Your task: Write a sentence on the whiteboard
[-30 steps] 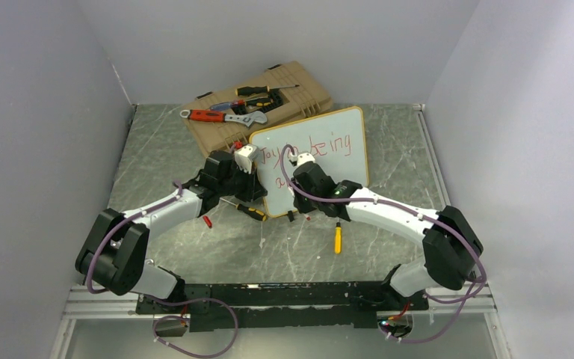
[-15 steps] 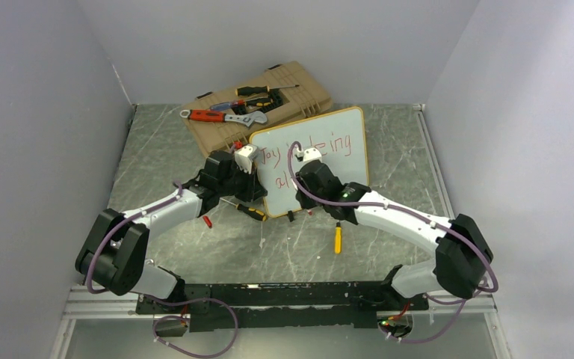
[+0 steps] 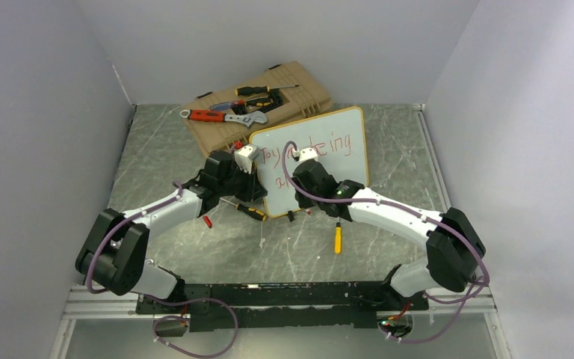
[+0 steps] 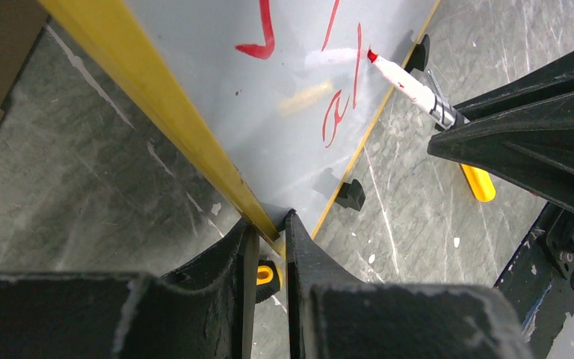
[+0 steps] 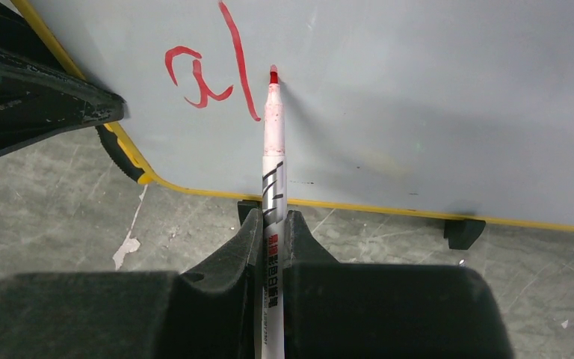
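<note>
The right gripper [image 5: 273, 218] has its fingers [image 5: 232, 254] pressed together on the barrel of a red marker [image 5: 273, 168]. The marker points straight ahead, and its tip sits at the face of the whiteboard [image 5: 433, 82], just right of the letters "al". Whether the tip touches or rides a hair off the surface is hard to tell. Both wrist views show those two letters of the sentence [image 5: 202, 82] sharply, low on the board near the yellow frame and a black clip foot [image 5: 464, 230]. The left gripper [image 4: 267, 228] is closed on the board's yellow frame at its lower corner, a pinch that the overhead camera hides behind the arm. The left wrist camera also catches the marker from the side, its red tip meeting its own reflection in the board. From above, the board stands tilted near the middle of the grey table [image 3: 172, 149], its far left corner just in front of the tan toolbox [image 3: 299, 93]. The right arm covers the middle of the upper line, so it reads "Joy" and "being" there. A red-handled wrench [image 3: 220, 116] lies on the toolbox lid, and a yellow-handled screwdriver [image 3: 337, 238] lies on the table near the board's front edge.
</note>
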You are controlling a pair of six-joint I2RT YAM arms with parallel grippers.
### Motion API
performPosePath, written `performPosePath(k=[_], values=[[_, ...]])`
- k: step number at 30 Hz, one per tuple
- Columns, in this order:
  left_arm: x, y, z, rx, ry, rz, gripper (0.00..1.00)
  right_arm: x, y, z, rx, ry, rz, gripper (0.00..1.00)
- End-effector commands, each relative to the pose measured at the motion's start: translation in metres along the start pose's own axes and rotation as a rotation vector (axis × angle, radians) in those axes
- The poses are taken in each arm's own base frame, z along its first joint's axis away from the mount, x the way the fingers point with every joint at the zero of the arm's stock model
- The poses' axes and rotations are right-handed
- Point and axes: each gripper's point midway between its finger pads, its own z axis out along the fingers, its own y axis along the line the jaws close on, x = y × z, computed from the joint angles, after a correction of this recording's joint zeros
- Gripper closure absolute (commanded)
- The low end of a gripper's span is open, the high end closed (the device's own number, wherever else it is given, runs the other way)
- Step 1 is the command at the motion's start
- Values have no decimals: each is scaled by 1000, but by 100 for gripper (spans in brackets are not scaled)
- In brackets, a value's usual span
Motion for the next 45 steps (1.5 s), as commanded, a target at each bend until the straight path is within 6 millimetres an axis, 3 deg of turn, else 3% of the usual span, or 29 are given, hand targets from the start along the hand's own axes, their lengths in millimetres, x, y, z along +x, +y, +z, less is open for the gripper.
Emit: performPosePath(k=[1,7,12,23,31,45], values=[[-3,5,-4,-33,1,40,96,0,-1,-1,7,13,23,100],[-4,3,-4,-26,-4,39,96,12,0,-3,-13,43,35,100],[-5,3,-4,-26,-6,39,96,8,2,-6,-19,34,37,100],[-8,5,-7,-45,-13,53,96,-34,3,-27,-47,-157,39,100],[-8,5,-6,-45,-11,55,96,-44,6,-15,-32,-152,0,100],[-5,5,-5,-39,-7,53,97,-40,0,6,-20,-101,-16,100]])
